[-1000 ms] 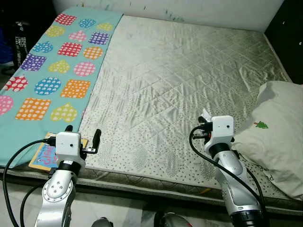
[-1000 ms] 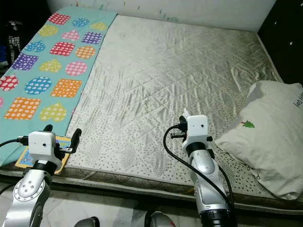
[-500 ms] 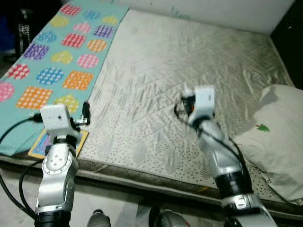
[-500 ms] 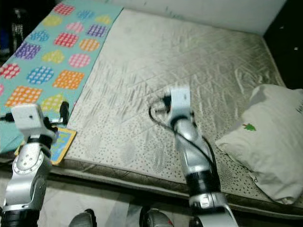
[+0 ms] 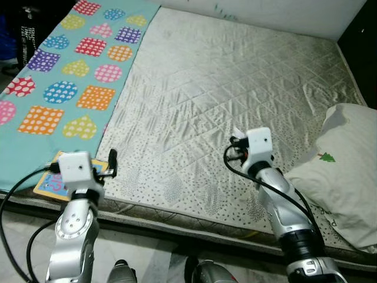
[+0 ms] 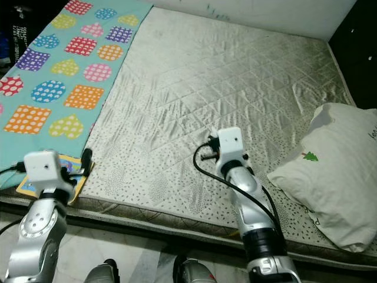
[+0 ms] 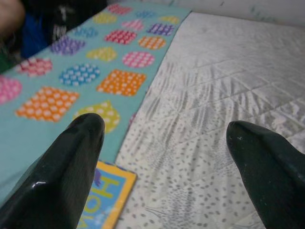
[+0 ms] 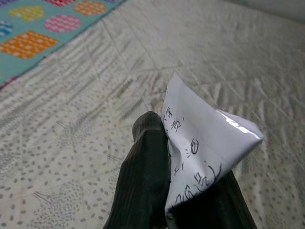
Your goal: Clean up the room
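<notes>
My right gripper (image 8: 190,191) is shut on a crumpled white paper wrapper (image 8: 205,143) with dark print, held well above the grey quilted mattress (image 5: 235,76). From the head camera the white scrap (image 5: 237,132) pokes out ahead of the right wrist. My left gripper (image 7: 167,148) is open and holds nothing. It hovers at the mattress's front left corner, well above a yellow and blue picture book (image 5: 52,180) lying at the edge of the teal blanket (image 5: 65,71).
A white pillow (image 5: 341,171) with a small green tree print rests at the front right of the mattress. The teal blanket with coloured shapes covers the left strip. Pale floor (image 5: 153,259) runs along the bed's front edge. Dark furniture stands at the far right.
The head camera has shifted. My right arm swung out over the mattress and came back near its earlier place, still holding the paper. The left arm stayed by the book.
</notes>
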Available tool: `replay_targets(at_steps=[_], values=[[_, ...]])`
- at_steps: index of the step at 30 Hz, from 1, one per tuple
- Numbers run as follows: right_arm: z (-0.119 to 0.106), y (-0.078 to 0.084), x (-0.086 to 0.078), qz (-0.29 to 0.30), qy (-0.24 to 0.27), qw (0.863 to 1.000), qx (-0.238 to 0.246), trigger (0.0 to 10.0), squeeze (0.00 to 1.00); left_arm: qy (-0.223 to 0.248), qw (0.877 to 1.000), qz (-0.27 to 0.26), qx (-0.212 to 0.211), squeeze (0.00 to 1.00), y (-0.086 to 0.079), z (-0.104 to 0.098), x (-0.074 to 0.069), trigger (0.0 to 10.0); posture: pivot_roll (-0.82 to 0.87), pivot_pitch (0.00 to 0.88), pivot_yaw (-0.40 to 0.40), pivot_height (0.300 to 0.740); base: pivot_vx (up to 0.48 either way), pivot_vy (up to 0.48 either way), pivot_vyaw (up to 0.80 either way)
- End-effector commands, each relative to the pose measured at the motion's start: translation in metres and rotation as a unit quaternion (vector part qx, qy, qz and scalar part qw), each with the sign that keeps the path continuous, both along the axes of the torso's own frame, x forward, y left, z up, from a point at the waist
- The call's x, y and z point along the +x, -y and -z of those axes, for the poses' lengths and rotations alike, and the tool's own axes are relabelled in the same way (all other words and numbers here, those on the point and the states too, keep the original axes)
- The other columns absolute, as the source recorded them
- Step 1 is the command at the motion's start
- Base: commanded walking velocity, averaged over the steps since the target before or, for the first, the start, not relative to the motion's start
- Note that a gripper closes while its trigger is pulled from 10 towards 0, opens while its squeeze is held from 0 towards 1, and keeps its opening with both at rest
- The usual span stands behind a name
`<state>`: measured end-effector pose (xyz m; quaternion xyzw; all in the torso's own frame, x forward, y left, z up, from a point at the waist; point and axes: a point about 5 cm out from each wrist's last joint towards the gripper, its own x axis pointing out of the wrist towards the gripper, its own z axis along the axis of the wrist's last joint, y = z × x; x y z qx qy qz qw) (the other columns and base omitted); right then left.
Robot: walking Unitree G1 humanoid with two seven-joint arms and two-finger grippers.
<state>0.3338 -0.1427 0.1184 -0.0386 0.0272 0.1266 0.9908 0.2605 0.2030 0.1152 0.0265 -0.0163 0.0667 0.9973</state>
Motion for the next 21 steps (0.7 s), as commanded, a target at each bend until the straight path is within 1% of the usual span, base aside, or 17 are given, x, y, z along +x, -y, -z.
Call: replay_targets(at_steps=[1,2,3,4,6,7,8,9,12,13,14,16,17,18,20,21], values=[[-0.004,0.012,-0.006,0.0,0.013,1.0,0.007,10.0,0.0,0.0,1.0,0.014,0.014,0.0,0.001,-0.002,-0.008,10.0,0.13,0.257,-0.121,0.74,0.0,0.0,0.0],[-0.004,0.012,-0.006,0.0,0.013,1.0,0.007,10.0,0.0,0.0,1.0,0.014,0.014,0.0,0.001,-0.002,-0.008,10.0,0.13,0.257,-0.121,0.74,0.0,0.0,0.0],[-0.005,0.02,-0.012,0.0,0.003,0.999,0.035,10.0,0.0,-0.005,0.998,0.05,0.025,0.0,-0.002,-0.003,-0.02,10.0,0.14,0.258,-0.134,0.74,0.0,0.0,0.0],[-0.006,0.023,-0.015,0.0,0.001,0.999,0.04,10.0,0.0,-0.008,0.998,0.061,0.035,0.0,-0.003,-0.003,-0.025,10.0,0.14,0.258,-0.138,0.74,0.0,0.0,0.0],[-0.006,0.027,-0.02,-0.003,0.003,0.999,0.034,10.0,0.0,-0.013,0.996,0.074,0.045,0.0,-0.005,-0.003,-0.034,10.0,0.15,0.254,-0.149,0.74,0.0,0.0,0.0],[-0.007,0.028,-0.025,-0.007,0.01,1.0,0.024,10.0,0.0,-0.015,0.996,0.077,0.049,0.0,-0.006,-0.004,-0.039,10.0,0.14,0.253,-0.152,0.74,0.0,0.0,0.0],[-0.007,0.028,-0.025,-0.007,0.01,1.0,0.024,10.0,0.0,-0.015,0.996,0.077,0.049,0.0,-0.006,-0.004,-0.039,10.0,0.14,0.253,-0.152,0.74,0.0,0.0,0.0],[-0.007,0.028,-0.028,-0.006,0.016,1.0,0.009,10.0,0.0,-0.014,0.996,0.072,0.05,0.0,-0.008,-0.005,-0.041,10.0,0.13,0.246,-0.154,0.74,0.0,0.0,0.0],[-0.003,0.027,-0.03,0.014,0.0,1.0,0.009,10.0,0.0,-0.008,0.998,0.049,0.043,0.0,-0.011,-0.005,-0.04,10.0,0.13,0.241,-0.152,0.74,0.0,0.0,0.0],[-0.001,0.021,-0.032,0.011,0.014,1.0,-0.023,10.0,0.0,0.0,0.999,0.039,0.038,0.0,-0.008,-0.006,-0.038,10.0,0.12,0.228,-0.147,0.74,0.0,0.0,0.0],[-0.001,0.013,-0.034,-0.013,0.028,0.999,-0.04,10.0,0.0,0.007,0.999,0.036,0.03,0.0,-0.005,-0.007,-0.035,10.0,0.12,0.218,-0.149,0.74,0.0,0.0,0.0],[-0.002,0.003,-0.036,-0.031,0.012,0.999,0.002,10.0,0.0,0.017,0.999,0.037,0.022,0.0,-0.001,-0.01,-0.028,10.0,0.12,0.203,-0.144,0.74,0.0,0.0,0.0],[-0.005,-0.001,-0.035,-0.044,0.02,0.999,-0.005,10.0,0.0,0.022,0.999,0.041,0.014,0.0,0.001,-0.011,-0.025,10.0,0.12,0.193,-0.125,0.74,0.0,0.0,0.0],[-0.009,-0.008,-0.032,-0.067,0.037,0.997,-0.021,10.0,0.0,0.027,0.999,0.039,0.0,0.0,0.001,-0.012,-0.019,10.0,0.12,0.179,-0.097,0.74,0.0,0.0,0.0],[-0.01,-0.01,-0.031,-0.069,0.038,0.997,-0.021,10.0,0.0,0.027,0.999,0.035,-0.002,0.0,0.0,-0.012,-0.018,10.0,0.11,0.175,-0.089,0.74,0.0,0.0,0.0],[-0.011,-0.01,-0.026,-0.07,0.043,0.996,-0.033,10.0,0.0,0.023,0.999,0.038,-0.011,0.0,0.001,-0.008,-0.015,10.0,0.11,0.146,-0.053,0.74,0.0,0.0,0.0]])
